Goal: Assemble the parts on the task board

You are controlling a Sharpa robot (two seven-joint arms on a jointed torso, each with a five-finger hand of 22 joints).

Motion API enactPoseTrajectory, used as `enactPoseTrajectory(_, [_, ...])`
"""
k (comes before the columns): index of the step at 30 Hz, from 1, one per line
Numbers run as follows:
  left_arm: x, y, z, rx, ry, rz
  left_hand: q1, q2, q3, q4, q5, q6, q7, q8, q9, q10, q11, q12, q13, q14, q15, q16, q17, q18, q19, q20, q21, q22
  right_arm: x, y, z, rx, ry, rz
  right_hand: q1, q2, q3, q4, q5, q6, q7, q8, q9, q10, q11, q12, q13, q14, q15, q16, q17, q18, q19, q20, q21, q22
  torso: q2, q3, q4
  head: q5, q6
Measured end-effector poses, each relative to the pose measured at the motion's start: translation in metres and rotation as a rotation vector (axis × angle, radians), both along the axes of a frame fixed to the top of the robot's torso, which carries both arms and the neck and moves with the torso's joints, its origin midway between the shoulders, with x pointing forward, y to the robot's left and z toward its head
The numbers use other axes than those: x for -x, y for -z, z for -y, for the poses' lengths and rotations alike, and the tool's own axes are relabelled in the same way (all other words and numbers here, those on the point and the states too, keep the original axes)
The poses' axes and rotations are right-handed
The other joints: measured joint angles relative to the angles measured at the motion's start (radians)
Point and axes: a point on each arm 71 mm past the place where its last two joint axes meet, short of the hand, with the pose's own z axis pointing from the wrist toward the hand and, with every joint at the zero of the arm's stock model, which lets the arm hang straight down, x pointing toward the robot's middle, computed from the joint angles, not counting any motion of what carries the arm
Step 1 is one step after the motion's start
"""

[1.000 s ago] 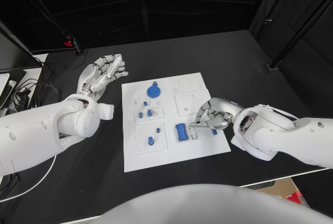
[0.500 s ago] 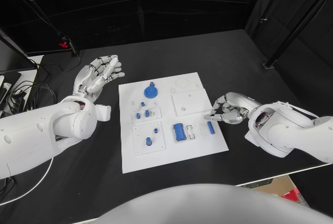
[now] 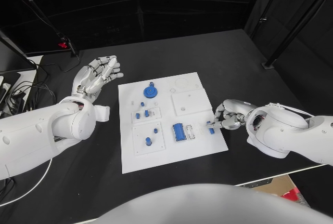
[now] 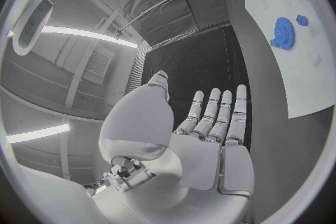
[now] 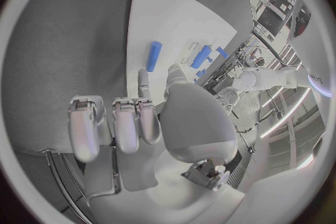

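Right hand (image 3: pixel 229 117) beside task board (image 3: pixel 201 146) edge

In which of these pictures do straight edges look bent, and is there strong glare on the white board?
Head view: the task board has straight edges and is evenly lit, without strong glare. Left wrist view: the fisheye bends the board's edge, and bright ceiling strips flare behind the left hand. Right wrist view: the board is curved too, and the right hand looks large and slightly soft.
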Motion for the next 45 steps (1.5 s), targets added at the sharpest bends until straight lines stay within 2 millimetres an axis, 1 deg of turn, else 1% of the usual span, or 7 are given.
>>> enactPoseTrajectory(21, [0.0,0.001,0.0,0.0,0.0,-0.002,0.0,0.0,-0.001,-0.001,0.0,0.0,0.0,0.0,0.0,0.0,0.0,0.0,0.0,0.0,0.0,0.0,-0.001,0.0,0.0,0.0,0.0,-0.001,-0.006,0.008,-0.01,0.089,-0.017,-0.058,0.002,0.012,0.0,0.0,0.004,-0.005,-0.008,0.019,0.009,0.0,0.0,0.0,0.0,0.0,0.0,0.0,0.0,0.0,0.0,0.0,0.0,0.0,0.0,-0.0002,0.0011,-0.002,0.0])
enactPoseTrajectory(25, [0.0,0.001,-0.001,-0.001,-0.001,-0.002,0.0,0.0,-0.001,-0.001,0.0,0.0,0.0,0.0,-0.001,0.0,0.0,0.0,-0.001,0.0,0.0,0.004,-0.002,0.0,0.0,0.0,0.0,-0.001,-0.008,0.009,-0.013,0.097,-0.021,-0.061,0.007,0.018,-0.004,-0.004,-0.083,-0.007,-0.011,0.035,0.016,0.0,0.0,0.0,0.0,0.0,0.0,0.0,0.0,0.0,0.0,0.0,0.0,0.0,-0.001,-0.0006,0.0011,-0.001,0.0])
enactPoseTrajectory(30, [0.0,0.001,0.0,0.0,-0.001,-0.002,0.0,0.0,-0.001,-0.001,0.0,0.0,0.0,0.0,-0.001,0.0,0.0,0.0,-0.001,0.0,0.0,0.004,-0.002,0.0,0.0,0.0,0.0,-0.001,-0.012,0.009,-0.017,0.112,-0.031,-0.064,0.012,0.034,-0.004,-0.004,-0.1,-0.007,-0.016,0.047,0.02,-0.004,-0.004,0.0,0.0,0.0,0.0,0.0,0.0,0.0,0.0,0.0,0.0,0.0,-0.001,-0.0005,0.0011,-0.001,0.0])
enactPoseTrajectory(34, [0.0,0.001,0.0,0.0,0.0,-0.002,0.0,0.0,-0.001,0.0,0.0,0.0,0.0,0.0,-0.001,0.0,0.0,0.003,-0.001,0.0,0.0,0.004,-0.002,0.0,0.0,0.0,0.0,-0.001,-0.016,0.011,-0.019,0.126,-0.038,-0.065,0.052,0.047,-0.001,-0.007,-0.1,-0.013,-0.013,0.057,0.167,0.0,-0.008,0.0,0.0,0.0,0.0,0.0,0.0,0.0,0.0,0.0,0.0,0.0,-0.001,-0.0003,0.0011,-0.001,0.0])
enactPoseTrajectory(36, [0.0,0.001,-0.001,0.0,-0.001,-0.003,0.0,0.0,-0.003,0.002,0.0,0.0,0.0,0.0,-0.001,0.0,0.0,0.004,-0.001,0.0,0.0,0.004,-0.003,0.0,0.0,0.0,0.0,-0.001,-0.017,0.013,-0.02,0.136,-0.042,-0.069,0.068,0.048,-0.001,-0.007,-0.1,-0.023,-0.013,0.056,0.309,0.0,-0.008,0.0,0.0,0.0,0.0,0.0,0.0,0.0,0.0,0.0,0.0,0.0,-0.001,-0.0003,0.0011,0.0,0.0])
enactPoseTrajectory(38, [0.0,0.001,-0.001,0.0,-0.001,-0.003,0.0,0.0,-0.003,0.002,0.0,0.0,0.0,0.0,-0.001,0.0,0.0,0.004,-0.001,0.0,0.0,0.004,-0.003,0.0,0.0,0.0,0.0,-0.001,-0.018,0.014,-0.021,0.142,-0.046,-0.071,0.084,0.049,0.001,-0.009,-0.1,-0.024,-0.013,0.056,0.389,0.0,-0.008,0.0,0.0,0.0,0.0,0.0,0.0,0.0,0.0,0.0,0.0,0.0,0.0,-0.0002,0.0011,0.001,0.0])
enactPoseTrajectory(45, [0.001,0.001,-0.001,0.0,-0.001,-0.003,0.005,0.005,-0.003,0.002,0.0,0.0,0.0,0.0,-0.001,0.0,0.0,0.004,-0.002,0.0,0.0,0.004,-0.004,0.0,0.0,0.0,0.0,-0.001,-0.019,0.014,-0.024,0.152,-0.059,-0.072,0.177,0.053,0.037,-0.043,-0.108,-0.029,-0.017,0.054,0.417,0.0,-0.008,0.0,0.0,0.0,0.0,0.0,0.0,0.0,0.0,0.0,0.0,0.0,0.0,-0.0003,0.001,0.004,0.0])
